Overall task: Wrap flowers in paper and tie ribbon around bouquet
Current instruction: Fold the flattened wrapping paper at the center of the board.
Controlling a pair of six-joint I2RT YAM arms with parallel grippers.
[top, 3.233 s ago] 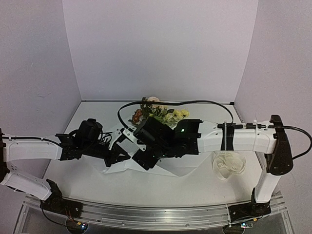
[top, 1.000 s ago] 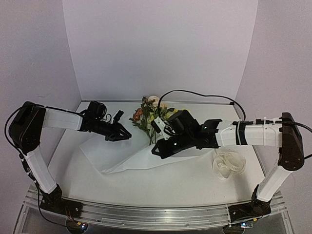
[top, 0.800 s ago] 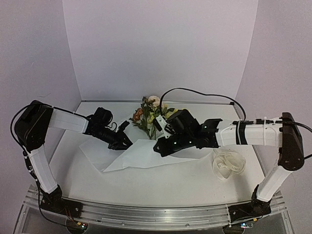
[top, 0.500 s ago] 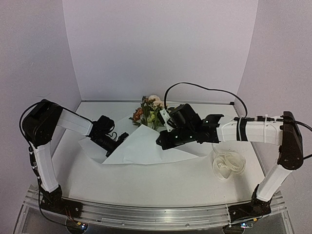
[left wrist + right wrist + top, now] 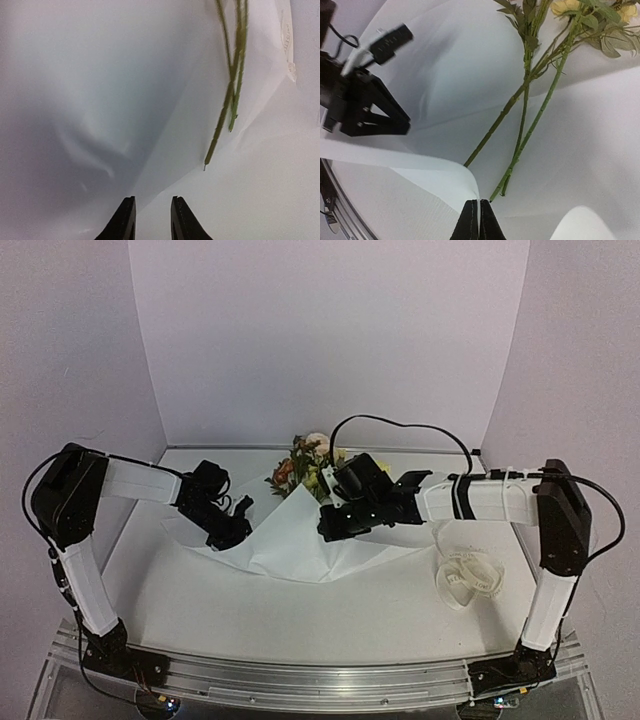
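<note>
Raised since a second ago, large white paper sheet [image 5: 290,540] tents over yellow-orange flower stems [image 5: 526,60]; right gripper [image 5: 479,202] pinches its edge, left gripper [image 5: 152,201] parted; draw it snug

No text can be read; the ribbon [image 5: 470,578] carries small dark print, too blurred to make out.
</note>
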